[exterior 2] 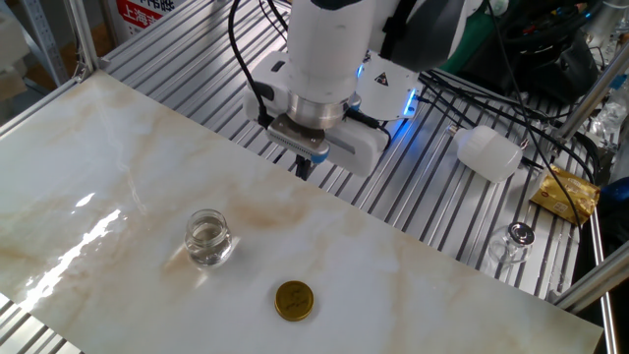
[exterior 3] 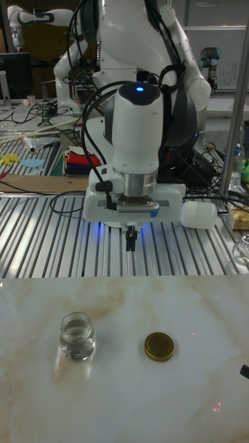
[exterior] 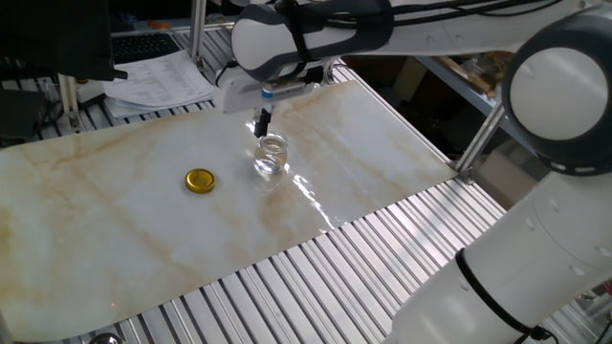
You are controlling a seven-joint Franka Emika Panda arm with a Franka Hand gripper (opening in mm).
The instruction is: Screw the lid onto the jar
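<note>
we see nothing done yet: lid lies on table beside jar, untouched. jaws closed, empty, above table edge. pickup, placing, screwing remain.

The gripper shows only as a thin dark tip under the wrist housing in all three views, too small to tell whether its fingers meet or stand slightly apart. In one fixed view that tip stands in front of the far rim of the jar and hides a sliver of it, and the jar's threaded neck is too small and glinting to make out. The robot arm runs off the right and bottom edges there, and a small glass object is cut by the right edge of the tall view.
</note>
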